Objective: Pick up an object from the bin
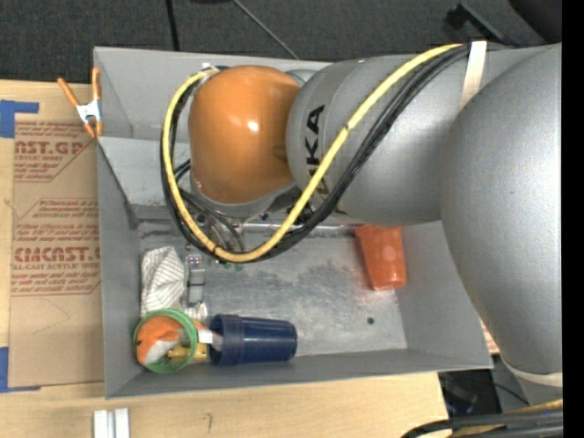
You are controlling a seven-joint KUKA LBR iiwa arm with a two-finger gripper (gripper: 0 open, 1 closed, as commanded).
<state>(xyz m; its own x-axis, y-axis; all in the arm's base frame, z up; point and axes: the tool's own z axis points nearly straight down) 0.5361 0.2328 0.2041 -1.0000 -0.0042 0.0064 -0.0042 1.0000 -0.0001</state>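
Observation:
My gripper [195, 277] comes down at the left of the bin, mostly hidden under the wrist. Its metal tip stands right beside a crumpled white and grey cloth [161, 276], on the cloth's right edge. Just below, near the bin's front wall, lies a dark blue cylinder [253, 339] on its side. The cylinder's left end meets a round green-rimmed thing with orange and white inside [164, 340]. I cannot see anything held in the gripper.
An orange block [381, 256] lies on the bin floor at the right, partly under the arm. The arm and its orange wrist cover span the bin's back and right. Bare grey floor shows in the middle.

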